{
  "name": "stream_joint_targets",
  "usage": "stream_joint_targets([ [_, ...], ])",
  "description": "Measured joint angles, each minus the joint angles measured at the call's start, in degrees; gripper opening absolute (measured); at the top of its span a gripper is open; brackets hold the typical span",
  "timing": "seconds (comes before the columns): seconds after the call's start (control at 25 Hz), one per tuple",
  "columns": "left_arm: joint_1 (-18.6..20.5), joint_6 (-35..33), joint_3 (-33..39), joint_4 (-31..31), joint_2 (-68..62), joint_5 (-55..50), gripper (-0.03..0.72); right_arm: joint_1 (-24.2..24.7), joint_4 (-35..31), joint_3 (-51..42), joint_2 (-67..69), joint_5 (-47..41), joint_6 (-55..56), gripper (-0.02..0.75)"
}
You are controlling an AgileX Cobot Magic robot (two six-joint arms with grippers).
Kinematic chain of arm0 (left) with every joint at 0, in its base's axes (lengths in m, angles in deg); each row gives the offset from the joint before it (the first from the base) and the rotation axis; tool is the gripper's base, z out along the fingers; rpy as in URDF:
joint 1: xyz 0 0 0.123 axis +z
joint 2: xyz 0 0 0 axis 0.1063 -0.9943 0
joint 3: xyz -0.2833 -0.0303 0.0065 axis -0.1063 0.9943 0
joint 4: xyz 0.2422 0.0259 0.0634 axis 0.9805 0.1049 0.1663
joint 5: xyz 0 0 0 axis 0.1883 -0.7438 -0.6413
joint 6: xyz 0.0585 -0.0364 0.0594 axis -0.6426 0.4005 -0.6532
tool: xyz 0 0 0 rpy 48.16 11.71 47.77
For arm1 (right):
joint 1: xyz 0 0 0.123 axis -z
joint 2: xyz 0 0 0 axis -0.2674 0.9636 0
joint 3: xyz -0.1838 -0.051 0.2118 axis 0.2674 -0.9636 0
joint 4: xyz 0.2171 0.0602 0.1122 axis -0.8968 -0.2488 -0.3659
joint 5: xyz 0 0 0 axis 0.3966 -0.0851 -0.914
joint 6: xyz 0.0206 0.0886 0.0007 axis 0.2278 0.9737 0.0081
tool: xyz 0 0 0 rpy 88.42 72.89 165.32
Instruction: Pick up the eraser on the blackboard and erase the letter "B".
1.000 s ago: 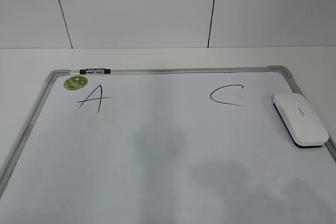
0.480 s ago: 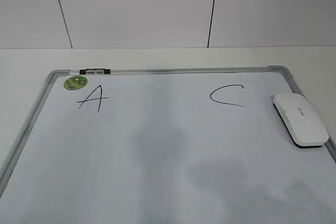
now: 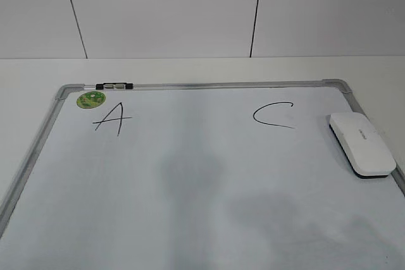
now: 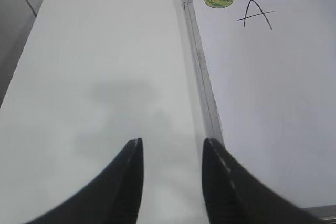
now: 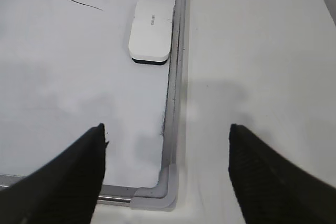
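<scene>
The white eraser (image 3: 362, 143) lies flat on the blackboard (image 3: 190, 219) by its right frame; it also shows in the right wrist view (image 5: 151, 31). No letter "B" shows on the board; only a black "A" (image 3: 111, 119) and "C" (image 3: 273, 115) are written there. Neither gripper shows in the exterior view. My left gripper (image 4: 172, 145) is open and empty above the bare table, left of the board's left frame (image 4: 202, 72). My right gripper (image 5: 167, 129) is wide open and empty above the board's near right corner (image 5: 157, 195), well short of the eraser.
A round green sticker (image 3: 91, 99) and a black-and-silver clip (image 3: 114, 85) sit at the board's far left corner. White table (image 4: 94, 66) surrounds the board. A white panelled wall (image 3: 190, 11) stands behind.
</scene>
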Motion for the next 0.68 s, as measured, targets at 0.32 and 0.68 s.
stream_joint_targets([
  [0.32,0.00,0.00,0.00,0.00,0.00,0.00,0.286,0.00,0.00,0.00,0.00,0.00,0.09,0.584],
  [0.68,0.00,0.00,0.00,0.00,0.00,0.00,0.286,0.00,0.00,0.00,0.00,0.00,0.09,0.584],
])
